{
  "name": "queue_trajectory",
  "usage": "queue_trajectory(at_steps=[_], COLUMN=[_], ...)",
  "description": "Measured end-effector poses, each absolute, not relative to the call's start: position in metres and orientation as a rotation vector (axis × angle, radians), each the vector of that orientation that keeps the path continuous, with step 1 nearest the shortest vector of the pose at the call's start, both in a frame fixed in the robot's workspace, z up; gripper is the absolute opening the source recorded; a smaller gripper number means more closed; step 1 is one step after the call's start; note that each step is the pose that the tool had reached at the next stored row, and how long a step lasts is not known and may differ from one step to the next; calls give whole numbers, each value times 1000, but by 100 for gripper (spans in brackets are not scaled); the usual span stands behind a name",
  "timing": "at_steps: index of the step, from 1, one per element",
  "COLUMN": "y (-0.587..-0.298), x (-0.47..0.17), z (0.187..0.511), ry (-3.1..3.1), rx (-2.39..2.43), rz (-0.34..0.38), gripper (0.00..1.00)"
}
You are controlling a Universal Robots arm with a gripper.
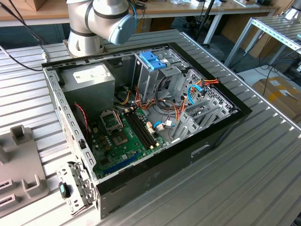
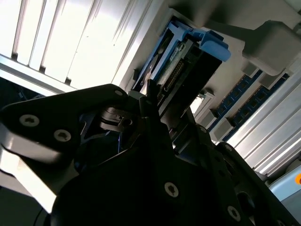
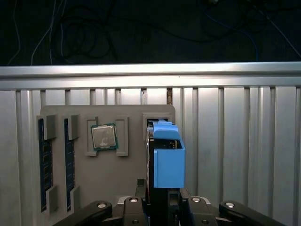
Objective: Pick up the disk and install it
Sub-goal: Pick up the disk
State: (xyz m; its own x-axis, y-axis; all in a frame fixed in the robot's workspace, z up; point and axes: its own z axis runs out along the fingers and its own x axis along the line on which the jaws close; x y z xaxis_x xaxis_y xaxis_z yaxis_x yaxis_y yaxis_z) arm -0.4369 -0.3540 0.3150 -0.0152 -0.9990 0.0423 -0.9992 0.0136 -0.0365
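Note:
The disk (image 3: 165, 162) stands on edge in its light-blue carrier rail, over a slot of the grey holder plate (image 3: 117, 179). My gripper (image 3: 160, 192) has its dark fingers pressed against the disk's two flat faces, one on each side, shut on it. In the second wrist view the disk (image 2: 188, 56) shows its connector edge and blue rail, with a fingertip (image 2: 150, 92) lying against its side. The open computer case (image 1: 221, 127) lies on the table in the exterior view, its metal drive cage (image 1: 150, 80) topped by a darker blue bracket (image 1: 153, 60).
The holder plate also carries a processor chip (image 3: 104, 137) and memory sticks (image 3: 42, 165). Inside the case are a green motherboard (image 1: 117, 136), a power supply (image 1: 89, 77) and loose cables (image 1: 197, 87). The arm's base (image 1: 94, 23) stands behind the case. The ribbed table ends at a rail (image 3: 150, 70).

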Motion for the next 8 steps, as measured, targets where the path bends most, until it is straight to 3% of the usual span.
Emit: queue_trajectory(at_steps=[8], y=[-354], x=[-437], z=[338], ry=[-2233], rx=[2201], rz=[87], gripper=[35])
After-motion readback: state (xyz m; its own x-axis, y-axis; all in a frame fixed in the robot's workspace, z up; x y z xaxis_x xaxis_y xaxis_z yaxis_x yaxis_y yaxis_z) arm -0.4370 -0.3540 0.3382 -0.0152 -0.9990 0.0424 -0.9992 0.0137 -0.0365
